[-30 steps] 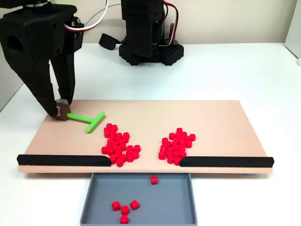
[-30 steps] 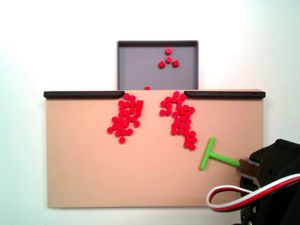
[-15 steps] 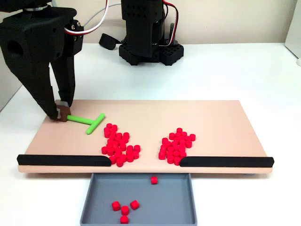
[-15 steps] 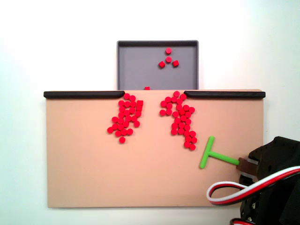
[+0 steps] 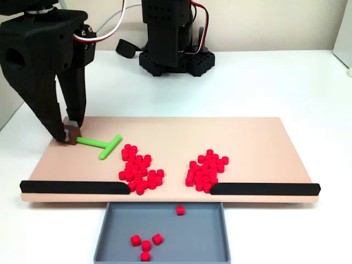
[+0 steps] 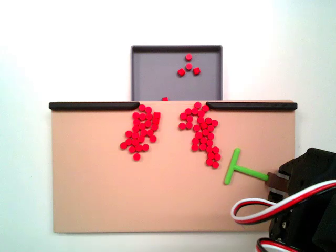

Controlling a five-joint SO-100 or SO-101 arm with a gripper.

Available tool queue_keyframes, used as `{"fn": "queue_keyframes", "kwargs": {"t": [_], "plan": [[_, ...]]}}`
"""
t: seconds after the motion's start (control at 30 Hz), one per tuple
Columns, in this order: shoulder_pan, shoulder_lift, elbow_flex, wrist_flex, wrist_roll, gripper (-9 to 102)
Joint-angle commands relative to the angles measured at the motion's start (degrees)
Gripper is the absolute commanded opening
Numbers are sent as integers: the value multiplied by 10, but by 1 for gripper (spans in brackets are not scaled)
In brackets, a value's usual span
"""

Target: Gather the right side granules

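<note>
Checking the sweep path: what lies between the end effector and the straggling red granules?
In both fixed views, the green T-shaped tool held by the end effector lies between; bare board separates its crossbar from the granules.

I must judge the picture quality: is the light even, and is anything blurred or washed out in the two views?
In the fixed view from the front, light is soft and even; the claw and granules look sharp. In the fixed view from above, the white table is overexposed and nearly featureless, yet the green T-shaped tool stays crisp.
</note>
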Motion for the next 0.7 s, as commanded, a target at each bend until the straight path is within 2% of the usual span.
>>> {"fn": "queue_keyframes", "kwargs": {"t": [0.0, 0.67], "plan": [[-6, 4, -18, -4, -107, 0], [-34, 4, -18, -4, -51, 0]]}}
